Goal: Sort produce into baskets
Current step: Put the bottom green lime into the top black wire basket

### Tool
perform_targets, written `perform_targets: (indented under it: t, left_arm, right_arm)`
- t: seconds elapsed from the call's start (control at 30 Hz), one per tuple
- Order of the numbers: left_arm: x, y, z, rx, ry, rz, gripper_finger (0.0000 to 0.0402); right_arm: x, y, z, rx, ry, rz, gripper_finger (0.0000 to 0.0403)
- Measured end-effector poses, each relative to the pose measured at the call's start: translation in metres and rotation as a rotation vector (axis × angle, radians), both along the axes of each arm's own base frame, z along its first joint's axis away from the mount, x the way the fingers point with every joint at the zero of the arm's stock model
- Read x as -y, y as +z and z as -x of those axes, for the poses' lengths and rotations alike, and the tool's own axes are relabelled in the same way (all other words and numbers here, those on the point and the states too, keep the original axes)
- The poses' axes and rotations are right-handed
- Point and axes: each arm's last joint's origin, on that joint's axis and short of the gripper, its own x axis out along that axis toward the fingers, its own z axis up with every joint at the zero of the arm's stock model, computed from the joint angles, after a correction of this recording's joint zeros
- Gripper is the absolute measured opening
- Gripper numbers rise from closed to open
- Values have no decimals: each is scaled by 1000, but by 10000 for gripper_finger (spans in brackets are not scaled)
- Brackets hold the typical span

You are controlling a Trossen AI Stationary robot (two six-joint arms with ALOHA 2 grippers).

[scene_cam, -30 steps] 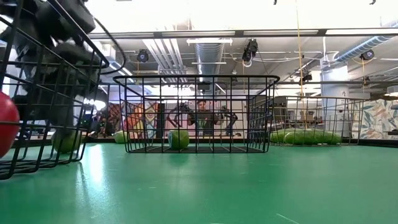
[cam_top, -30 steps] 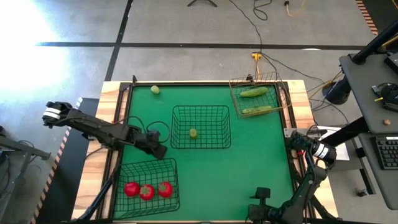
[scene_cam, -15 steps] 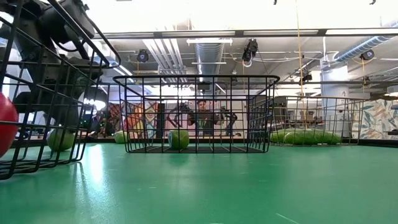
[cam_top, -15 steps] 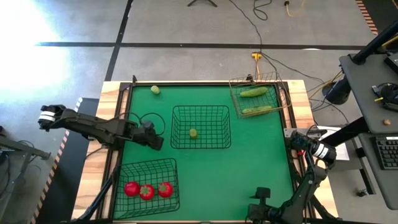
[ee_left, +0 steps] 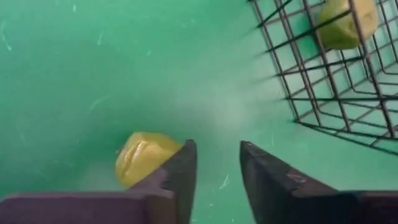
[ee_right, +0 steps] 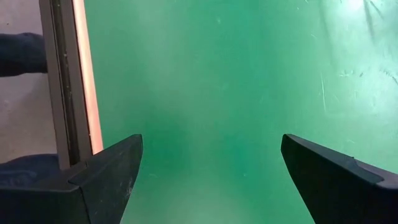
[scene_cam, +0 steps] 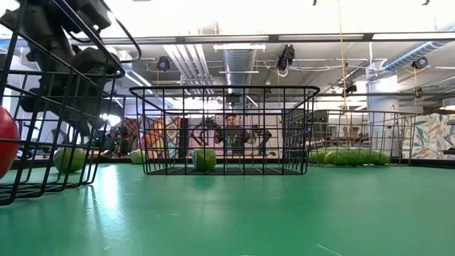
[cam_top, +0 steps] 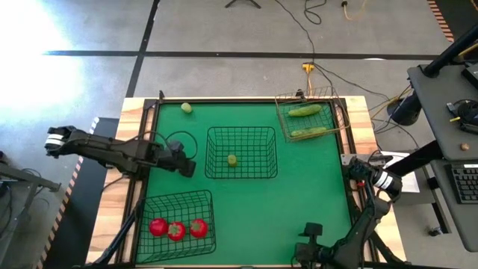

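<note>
High view: the left arm reaches across the green tabletop (cam_top: 314, 179) and its gripper (cam_top: 183, 159) sits just off the nine o'clock side of the central dark wire basket (cam_top: 241, 152). In the left wrist view the gripper's two dark fingers (ee_left: 180, 174) stand a little apart with bare mat between them, grasping nothing; a small pale yellow-green round fruit (ee_left: 144, 157) lies on the mat just outside one finger, not between the two. A second fruit of the same kind (cam_top: 232, 159) already rests inside the central basket, and a third (cam_top: 186, 107) lies loose near the tabletop's eleven o'clock corner. The three red round tomato-like pieces (cam_top: 176, 228) sit in the dark wire basket (cam_top: 178, 215) at seven o'clock, and the two long green cucumbers (cam_top: 306, 121) in the tan wire basket (cam_top: 309, 113) at one o'clock.

The step in hand looks like picking up the loose fruit beside the gripper. The next move probably calls for widening the fingers and shifting sideways so the fruit lies between them before closing. The right gripper (cam_top: 308, 252) waits at five o'clock, fingers spread wide and empty.
</note>
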Motion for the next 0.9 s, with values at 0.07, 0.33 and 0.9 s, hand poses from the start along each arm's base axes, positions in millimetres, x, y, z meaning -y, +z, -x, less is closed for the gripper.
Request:
perform_targets:
  t: [0.07, 0.33, 0.9]
  left_arm:
    - [0, 2, -1, -7, -7, -5, 140]
    - [0, -8, 2, -148, 45, -4, 274]
    - [8, -46, -16, -281, -20, -69, 318]
  right_arm:
    - [0, 0, 0, -1, -14, -9, 376]
    - [-3, 0, 4, -3, -48, -41, 376]
    - [-4, 0, 5, -3, -57, -50, 376]
